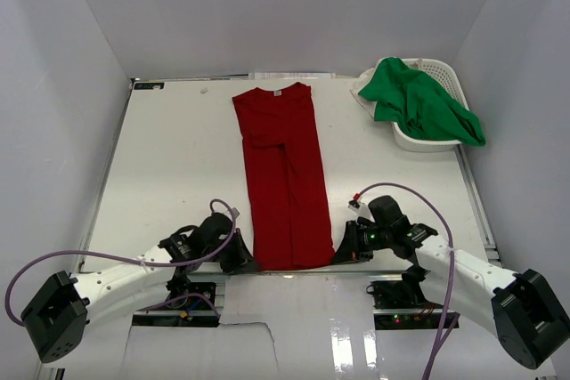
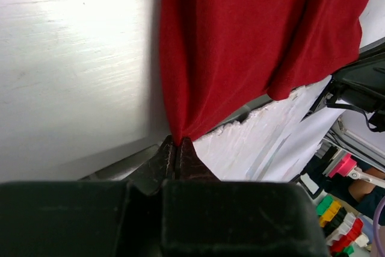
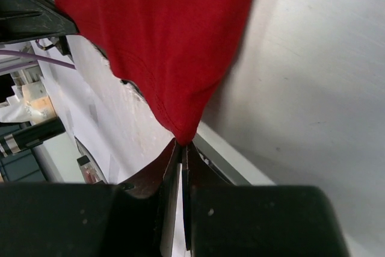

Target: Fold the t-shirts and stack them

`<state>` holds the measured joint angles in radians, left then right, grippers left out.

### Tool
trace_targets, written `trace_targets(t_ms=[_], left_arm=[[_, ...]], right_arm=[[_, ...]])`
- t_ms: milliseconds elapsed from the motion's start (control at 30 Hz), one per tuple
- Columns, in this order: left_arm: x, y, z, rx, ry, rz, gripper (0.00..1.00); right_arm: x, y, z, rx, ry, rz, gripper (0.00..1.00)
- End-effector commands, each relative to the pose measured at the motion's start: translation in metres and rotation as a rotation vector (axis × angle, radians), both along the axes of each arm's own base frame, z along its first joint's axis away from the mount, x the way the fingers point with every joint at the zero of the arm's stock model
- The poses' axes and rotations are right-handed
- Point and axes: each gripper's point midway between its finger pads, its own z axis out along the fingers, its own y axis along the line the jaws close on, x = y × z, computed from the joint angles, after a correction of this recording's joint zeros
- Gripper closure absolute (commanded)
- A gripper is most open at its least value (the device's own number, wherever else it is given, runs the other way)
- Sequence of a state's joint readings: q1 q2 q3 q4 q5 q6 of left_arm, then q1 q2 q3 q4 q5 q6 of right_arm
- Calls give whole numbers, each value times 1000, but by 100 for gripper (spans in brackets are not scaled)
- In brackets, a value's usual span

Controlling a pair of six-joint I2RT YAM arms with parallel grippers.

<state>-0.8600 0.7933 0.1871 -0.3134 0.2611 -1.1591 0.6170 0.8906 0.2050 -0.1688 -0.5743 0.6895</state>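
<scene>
While red t-shirt (image 1: 283,184) lies flat on counter (image 1: 178,157), left end effector (image 2: 176,142) and right end effector (image 3: 183,144) pinch its near corners.

Bright even light, white glare on table (image 2: 72,28) in left wrist view, soft shadows, slight close-range blur

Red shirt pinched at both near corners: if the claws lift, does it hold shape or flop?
Likely floppy: the red t-shirt bunches to a point at the left claw and right claw. The hem between them would probably sag. Folded into a long strip, its layers may slip apart when dragged.
</scene>
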Motion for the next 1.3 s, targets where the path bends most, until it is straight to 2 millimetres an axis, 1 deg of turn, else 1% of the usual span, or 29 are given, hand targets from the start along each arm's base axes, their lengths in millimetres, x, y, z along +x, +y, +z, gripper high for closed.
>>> trace_targets(t_ms=[0, 33, 200, 333, 400, 467, 700, 900, 967, 1000, 1067, 1100, 1133, 1200, 1233, 1267], left_arm=[[6, -2, 16, 34, -29, -22, 100], [10, -5, 26, 30, -43, -25, 100], [23, -12, 47, 46, -89, -30, 100], [26, -12, 53, 49, -100, -17, 100], [30, -12, 60, 49, -107, 2, 100], [33, -11, 67, 48, -118, 22, 100], [35, -9, 75, 49, -125, 41, 100], [42, -11, 90, 41, -154, 62, 100], [44, -12, 92, 45, -160, 60, 100], [47, -14, 99, 35, -172, 61, 100], [50, -16, 104, 32, -187, 56, 100], [53, -17, 106, 36, -192, 56, 100], [56, -20, 115, 25, -208, 58, 100], [61, -21, 119, 35, -222, 54, 100], [64, -23, 128, 25, -239, 55, 100], [66, -24, 130, 27, -244, 55, 100]], right_arm=[[11, 6, 22, 10, -65, 23, 92], [11, 5, 24, 3, -66, 27, 92], [20, 10, 38, 4, -97, 37, 92], [24, 12, 47, 11, -115, 40, 92], [26, 12, 50, 4, -120, 41, 92], [30, 13, 56, 2, -136, 42, 92], [39, 19, 69, 6, -168, 51, 92], [47, 23, 79, 10, -187, 56, 92], [50, 25, 83, 12, -200, 56, 92], [52, 25, 85, 13, -206, 53, 92], [54, 26, 89, 11, -211, 57, 92], [58, 28, 95, 17, -226, 56, 92], [59, 29, 96, 13, -223, 61, 92], [63, 31, 103, 19, -239, 62, 92], [65, 32, 105, 17, -241, 61, 92], [67, 32, 106, 12, -243, 63, 92]])
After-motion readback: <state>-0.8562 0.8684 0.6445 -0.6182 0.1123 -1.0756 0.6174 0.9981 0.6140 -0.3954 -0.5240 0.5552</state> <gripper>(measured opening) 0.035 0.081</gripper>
